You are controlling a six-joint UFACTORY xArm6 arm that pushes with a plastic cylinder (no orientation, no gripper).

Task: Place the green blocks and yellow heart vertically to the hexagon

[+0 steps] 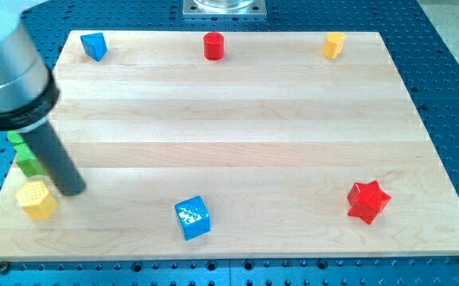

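Note:
My tip [72,189] rests on the board at the view's left, just right of the yellow hexagon [37,199] and close to it. Two green blocks lie above the hexagon at the left edge, partly hidden by the rod: one [28,160] lower and one [15,139] above it, shapes unclear. The yellow heart [333,44] sits near the view's top right, far from my tip.
A blue block [94,45] sits at the top left, a red cylinder [214,45] at the top middle, a blue cube [192,218] at the bottom middle and a red star [368,201] at the bottom right. The wooden board's [229,119] left edge is next to the green blocks.

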